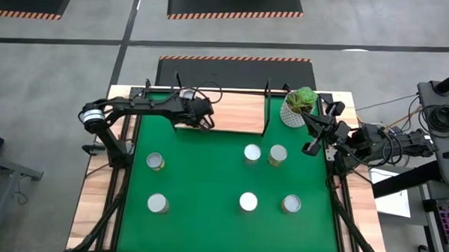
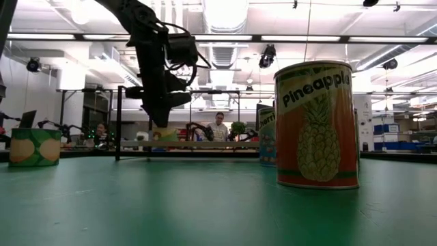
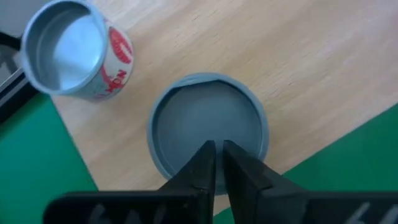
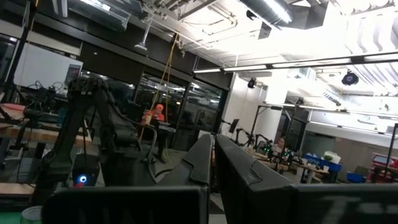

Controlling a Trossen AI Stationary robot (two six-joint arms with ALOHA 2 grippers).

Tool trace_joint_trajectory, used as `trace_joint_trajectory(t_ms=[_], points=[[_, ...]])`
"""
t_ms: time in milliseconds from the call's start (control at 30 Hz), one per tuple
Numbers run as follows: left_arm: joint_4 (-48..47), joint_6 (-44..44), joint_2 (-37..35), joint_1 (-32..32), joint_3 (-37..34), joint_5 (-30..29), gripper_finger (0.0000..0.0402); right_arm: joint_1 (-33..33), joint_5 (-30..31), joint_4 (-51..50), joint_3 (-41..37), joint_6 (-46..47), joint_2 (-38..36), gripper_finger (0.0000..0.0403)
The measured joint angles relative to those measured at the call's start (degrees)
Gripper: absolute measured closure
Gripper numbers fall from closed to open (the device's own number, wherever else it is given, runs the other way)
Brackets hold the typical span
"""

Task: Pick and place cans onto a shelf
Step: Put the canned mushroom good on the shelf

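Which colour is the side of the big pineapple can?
Orange-red, with a yellow-green pineapple picture; the pineapple can shows best in the low view.

This is a robotics lab in a large industrial hall. Exposed ducts (image 4: 112, 18) and strip lights (image 2: 225, 14) run under an open ceiling. Hazard tape (image 1: 236, 16) marks the grey floor. Benches (image 4: 311, 168) with more arms and gear fill the room, where people (image 2: 218, 126) sit working.
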Motion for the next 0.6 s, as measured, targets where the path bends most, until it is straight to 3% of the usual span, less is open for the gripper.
trace_joint_trajectory(t_ms=[300,600], points=[[-5.89,-4.94,-0.02,-0.1,-0.02,-3.07,0.04,0.01,0.0,0.02,0.0,-0.02,0.0,0.0392],[-5.29,-5.9,-0.9,-2.08,2.73,-2.85,0.04,0.02,0.0,-0.12,0.0,-0.22,0.0,0.0392]])
